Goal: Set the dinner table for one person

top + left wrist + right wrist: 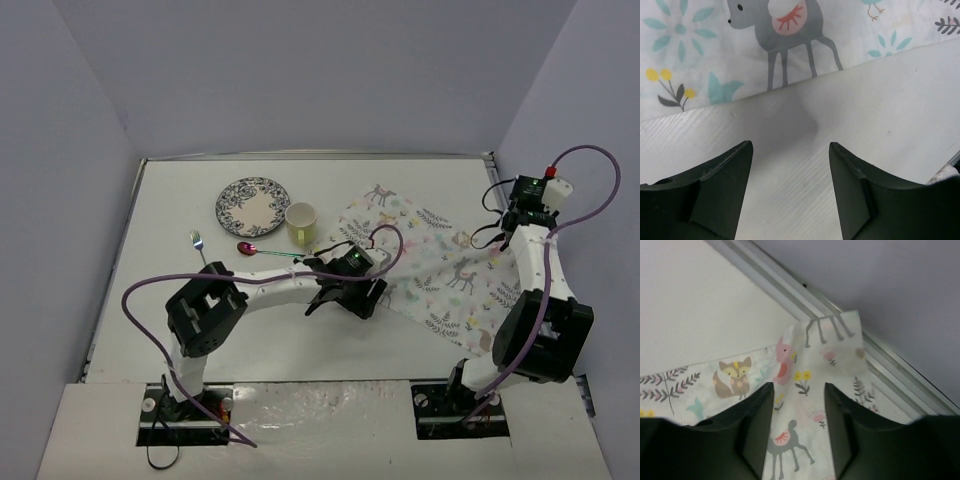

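Worktop (330, 350) rim props the animal-print cloth (440, 260) corner beyond your spread right pincer (799, 390), so lifting won't snag it; your left pincer (790, 147) gapes empty too.

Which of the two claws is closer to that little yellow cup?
The left. The left gripper sits just on the robot's side of the yellow cup, at the cloth's left edge; the right gripper is off at the cloth's far right corner.

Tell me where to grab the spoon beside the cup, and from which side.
Pinch the spoon at mid-handle, coming straight down with the jaws across it. It lies flat on the dinner table, so nothing offers a side grip; the handle is thin and straight, while the bowl end is wide.
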Tool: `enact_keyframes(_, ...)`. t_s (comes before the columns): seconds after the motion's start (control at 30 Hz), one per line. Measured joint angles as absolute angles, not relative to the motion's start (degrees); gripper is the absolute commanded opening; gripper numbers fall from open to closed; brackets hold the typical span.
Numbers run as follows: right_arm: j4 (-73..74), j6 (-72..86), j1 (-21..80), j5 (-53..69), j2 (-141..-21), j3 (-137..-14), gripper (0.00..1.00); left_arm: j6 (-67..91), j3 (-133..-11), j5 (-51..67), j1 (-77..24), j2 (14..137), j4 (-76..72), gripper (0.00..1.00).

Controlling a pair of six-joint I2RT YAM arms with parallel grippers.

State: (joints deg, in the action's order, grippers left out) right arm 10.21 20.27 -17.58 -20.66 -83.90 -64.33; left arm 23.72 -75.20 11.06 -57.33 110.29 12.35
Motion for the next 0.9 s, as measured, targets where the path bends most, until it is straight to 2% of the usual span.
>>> enact_keyframes(0.2, 8.8, 17.3, -11.9, -10.0, -82.1, -60.3, 0.52, 23.6, -74.7, 9.4, -56.8, 103.0, 15.4, 0.62)
enact_keyframes(0.33, 6.5, 14.2, -5.4, -3.3, -82.3, -60.0, 0.55, 24.0, -74.5, 6.1, -54.9, 95.9, 18.1, 0.76)
enact_keyframes(0.47, 3.7, 9.7, 1.2, 0.7, -87.6, -62.8, 0.65, 24.4, -72.7, 1.7, -50.4, 87.0, 21.2, 0.95)
enact_keyframes(0.5, 3.0, 8.3, 3.0, 1.1, -90.1, -64.1, 0.67, 24.4, -72.2, 0.3, -49.0, 84.4, 22.4, 0.97)
enact_keyframes(0.7, 0.6, 1.0, 12.7, 4.9, -104.4, -71.3, 0.72, 23.6, -71.9, -5.6, -39.3, 70.7, 29.0, 0.97)
enact_keyframes(0.9, 0.6, -3.2, 17.8, 6.8, -112.8, -77.4, 0.74, 20.9, -69.8, -9.0, -30.4, 63.7, 32.7, 0.97)
